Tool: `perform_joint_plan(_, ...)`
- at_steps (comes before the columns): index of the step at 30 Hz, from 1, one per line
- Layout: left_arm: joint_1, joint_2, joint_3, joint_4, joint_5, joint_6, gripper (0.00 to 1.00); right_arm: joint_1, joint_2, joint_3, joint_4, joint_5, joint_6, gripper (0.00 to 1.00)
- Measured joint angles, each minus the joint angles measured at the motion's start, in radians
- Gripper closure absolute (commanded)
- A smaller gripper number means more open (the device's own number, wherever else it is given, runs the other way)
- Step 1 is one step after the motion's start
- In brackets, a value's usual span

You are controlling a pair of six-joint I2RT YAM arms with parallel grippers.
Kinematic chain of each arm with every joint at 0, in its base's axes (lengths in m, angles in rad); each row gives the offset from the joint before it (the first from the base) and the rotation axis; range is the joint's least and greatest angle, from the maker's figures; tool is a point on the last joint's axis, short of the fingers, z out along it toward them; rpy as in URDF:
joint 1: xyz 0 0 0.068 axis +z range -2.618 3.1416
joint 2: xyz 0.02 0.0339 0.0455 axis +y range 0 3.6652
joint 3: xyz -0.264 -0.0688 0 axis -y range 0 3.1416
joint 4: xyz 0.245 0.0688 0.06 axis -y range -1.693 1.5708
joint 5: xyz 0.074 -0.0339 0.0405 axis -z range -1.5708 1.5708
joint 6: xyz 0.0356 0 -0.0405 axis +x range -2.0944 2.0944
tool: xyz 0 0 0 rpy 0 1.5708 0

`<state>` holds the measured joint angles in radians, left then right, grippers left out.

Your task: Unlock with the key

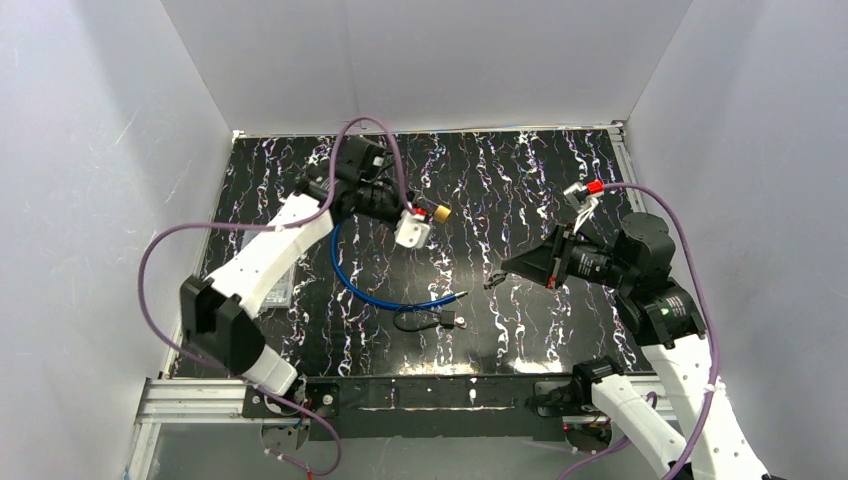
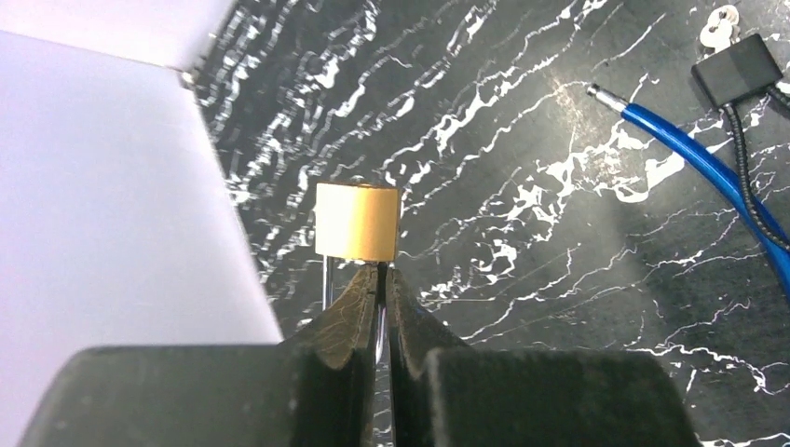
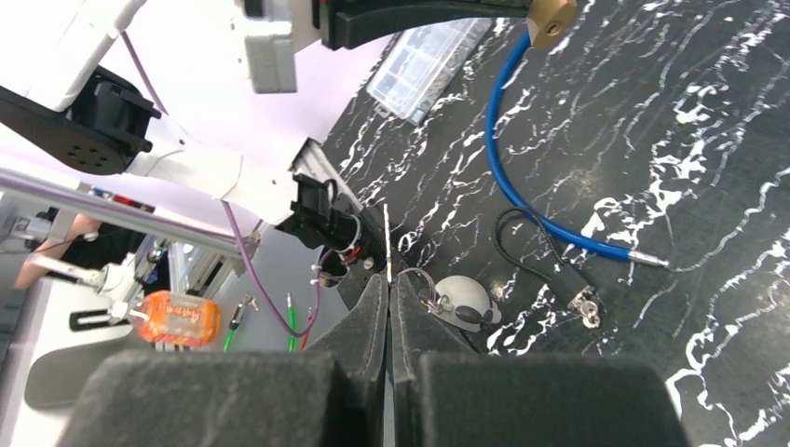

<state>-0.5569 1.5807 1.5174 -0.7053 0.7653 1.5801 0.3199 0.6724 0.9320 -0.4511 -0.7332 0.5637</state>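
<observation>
Right gripper (image 3: 387, 287), centre-right in top view: fingers together, clamped on key (image 3: 387, 244), blade edge-on past the tips. Farther back, upper centre: left gripper (image 2: 382, 277) pinched on the shackle of brass padlock (image 2: 359, 222), body just beyond tips. Key and padlock well apart.

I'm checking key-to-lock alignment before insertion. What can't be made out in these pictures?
- Small brass cylinder lock: the left wrist view shows only its side, the right wrist view crops it at the top edge, and it is tiny from above.
- Thin pale key in the right claw: edge-on in the right wrist view, so its teeth are unreadable.
- Left claw: its own fingers hide what it pinches under the lock.
</observation>
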Motion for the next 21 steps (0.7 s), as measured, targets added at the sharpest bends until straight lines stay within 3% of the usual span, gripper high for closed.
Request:
perform_joint_plan(6, -0.028, -0.213, -0.189, 0.203, 0.014, -0.009, 1.00, 0.000, 0.010, -0.046, 0.118, -0.114, 0.079, 0.99)
perform_joint_plan(13, -0.081, -0.321, -0.195, 0.345, 0.029, -0.040, 1.00, 0.002, 0.070, -0.052, 0.245, -0.215, 0.138, 0.99)
perform_joint_plan(21, -0.129, -0.389, -0.170, 0.350, 0.047, -0.069, 1.00, 0.057, 0.145, 0.042, 0.165, -0.205, 0.064, 0.99)
